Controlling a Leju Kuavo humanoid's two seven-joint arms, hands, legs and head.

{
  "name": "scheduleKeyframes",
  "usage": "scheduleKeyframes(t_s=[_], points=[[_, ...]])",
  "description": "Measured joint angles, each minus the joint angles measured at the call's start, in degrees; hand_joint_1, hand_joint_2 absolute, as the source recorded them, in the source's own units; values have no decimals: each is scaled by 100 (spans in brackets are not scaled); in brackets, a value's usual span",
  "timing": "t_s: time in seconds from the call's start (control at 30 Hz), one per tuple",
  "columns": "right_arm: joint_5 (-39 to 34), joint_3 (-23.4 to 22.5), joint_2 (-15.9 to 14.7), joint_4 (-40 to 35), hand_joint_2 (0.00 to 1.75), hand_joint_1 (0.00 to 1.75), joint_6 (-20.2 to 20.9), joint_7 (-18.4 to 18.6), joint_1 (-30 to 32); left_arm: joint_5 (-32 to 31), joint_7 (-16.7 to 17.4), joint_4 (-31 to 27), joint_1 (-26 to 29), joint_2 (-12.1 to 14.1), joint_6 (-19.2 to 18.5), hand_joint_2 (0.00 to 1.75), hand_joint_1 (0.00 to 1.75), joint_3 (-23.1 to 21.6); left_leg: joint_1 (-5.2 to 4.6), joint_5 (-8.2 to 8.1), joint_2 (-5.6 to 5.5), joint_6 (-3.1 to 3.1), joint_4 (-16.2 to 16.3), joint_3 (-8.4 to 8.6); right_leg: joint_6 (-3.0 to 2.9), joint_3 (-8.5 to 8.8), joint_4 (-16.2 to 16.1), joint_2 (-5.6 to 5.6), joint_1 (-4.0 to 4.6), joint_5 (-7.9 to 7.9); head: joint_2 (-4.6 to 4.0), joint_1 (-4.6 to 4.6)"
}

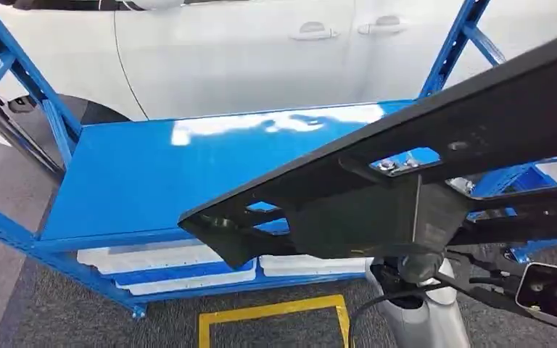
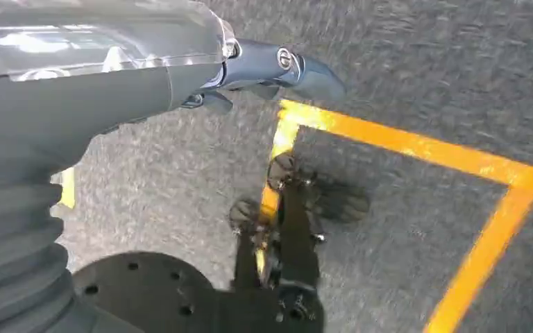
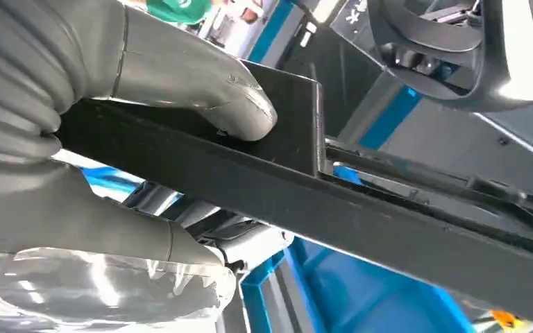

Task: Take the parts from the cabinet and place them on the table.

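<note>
part: long black plastic trim panel (image 1: 406, 156), looking stiff, light, awkwardly long
right robot hand (image 3: 146, 139): clamping panel mid-length, thumb pressing its flat face
left robot hand (image 2: 250, 69): hanging, holding nothing; whether apart or together, cannot tell
shelf rack (image 1: 152, 174): blue, lying beneath panel's far end

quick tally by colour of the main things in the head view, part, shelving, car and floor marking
black: 1, the long black plastic part, held by the right hand
blue: 1, the blue metal shelf rack
white: 1, the white car behind it
yellow: 1, the yellow taped floor outline
total: 4
</note>
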Motion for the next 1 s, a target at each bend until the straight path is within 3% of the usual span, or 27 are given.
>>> scheduleKeyframes(t_s=[0.03,0.07,0.1,0.13,0.17,0.23,0.27,0.3,0.4,0.43,0.47,0.5,0.57,0.6,0.63,0.67,0.7,0.73,0.77,0.8,0.83,0.93,0.97,1.0], points=[[105,-11,0,-2,175,175,-37,-7,28,-9,0,0,-1,0,9,175,0,0,9,-361,3,-23,419,-105,0,-82,3,-1,7,61,0,0],[199,-29,0,-11,175,175,-59,-7,64,-9,0,0,-4,0,13,175,0,2,9,-622,3,-44,840,-198,-5,-159,5,-6,18,119,0,0],[269,-55,0,-28,175,175,-89,-7,103,-11,0,0,-3,0,15,175,0,2,9,-744,3,-62,1207,-244,-2,-249,19,-12,22,184,0,0],[308,-77,-2,-42,175,175,-100,0,136,-11,2,0,0,0,15,175,0,2,9,-672,3,-72,1360,-202,6,-341,36,-12,24,244,0,0],[334,-94,-4,-44,175,175,-98,0,162,-11,7,0,-1,0,15,175,0,2,9,-490,3,-71,1291,-60,17,-436,60,-11,23,297,0,0],[332,-112,-4,-70,175,175,-96,0,187,-11,7,0,-10,0,15,175,0,2,9,-109,4,-48,544,546,50,-625,128,-8,21,395,0,0],[328,-125,-4,-90,175,175,-85,-2,188,-11,7,0,-20,2,15,175,0,2,8,-172,3,-19,3,939,75,-682,175,-5,22,438,0,0],[321,-144,-6,-122,175,175,-83,-4,191,-11,11,0,-36,4,17,175,0,2,-30,-402,0,11,-479,1237,116,-733,202,0,50,471,0,0],[275,-184,-22,-122,175,175,-96,-7,157,-15,39,0,-28,4,31,175,0,4,-62,-329,-19,121,-458,1118,210,-730,162,-10,21,634,0,0],[216,-201,-50,-122,175,175,-92,-7,124,-46,61,0,-21,0,35,175,0,4,-17,-239,-9,173,-509,1074,262,-746,149,5,47,688,0,0],[185,-225,-92,-122,175,175,-81,-4,103,-50,68,0,-39,-2,35,175,0,4,-7,-173,39,207,-507,1032,282,-805,229,40,7,517,0,-2],[131,-269,-133,-125,175,175,-48,-7,69,-63,83,0,-45,-2,35,175,0,4,-7,-112,42,255,-509,950,306,-874,448,38,7,167,0,0],[59,-370,-208,-138,175,175,112,-7,59,-103,85,0,-41,-2,35,175,0,2,-10,33,51,274,-502,797,352,-1069,1269,36,-6,-544,0,0],[30,-443,-245,-138,175,175,283,-7,73,-111,87,0,-39,-2,37,175,0,2,-14,102,54,273,-498,693,369,-1142,1684,36,-9,-723,0,0],[13,-507,-273,-138,175,175,429,-7,96,-111,90,0,-39,-2,44,175,0,2,-16,180,54,262,-483,592,377,-1136,1932,36,-12,-693,0,0],[-2,-571,-291,-138,175,175,532,-7,113,-111,92,0,-39,-2,48,175,0,2,-16,236,54,255,-468,492,375,-1034,1945,37,-16,-531,0,0],[-9,-623,-306,-138,175,175,566,-7,120,-111,94,0,-39,-4,50,175,0,2,-17,298,55,240,-446,391,360,-797,1714,37,-17,-300,0,0],[-22,-656,-321,-138,175,175,573,-4,124,-111,88,0,-40,-9,54,175,0,2,-18,351,54,224,-422,303,330,-456,1282,37,-15,-142,0,0],[-48,-667,-341,-151,175,175,625,-5,132,-109,77,0,-42,-20,66,175,0,4,-19,398,53,209,-402,247,295,-62,765,39,-10,-132,0,0],[-68,-678,-361,-155,175,175,691,-4,132,-105,68,0,-41,-42,66,175,0,4,-34,431,48,179,-376,205,250,293,259,40,19,-333,0,0],[-75,-700,-365,-155,175,175,820,-4,143,-96,57,0,-45,-55,68,175,0,4,-39,482,46,152,-376,180,231,390,12,38,38,-405,0,-2],[-85,-891,-361,-149,175,175,1262,-7,276,-96,16,0,-24,-89,66,175,0,5,-21,652,37,40,-443,165,127,285,25,33,69,-270,0,-2],[-77,-963,-341,-146,175,175,1352,-7,317,-109,13,0,-10,-90,66,175,0,4,-4,592,25,14,-398,128,68,237,-18,-5,13,-176,0,0],[-68,-1019,-317,-144,175,175,1406,-2,348,-111,7,2,-1,-92,63,175,0,4,-7,329,23,-3,-257,62,23,171,-19,-10,19,-118,0,-2]])
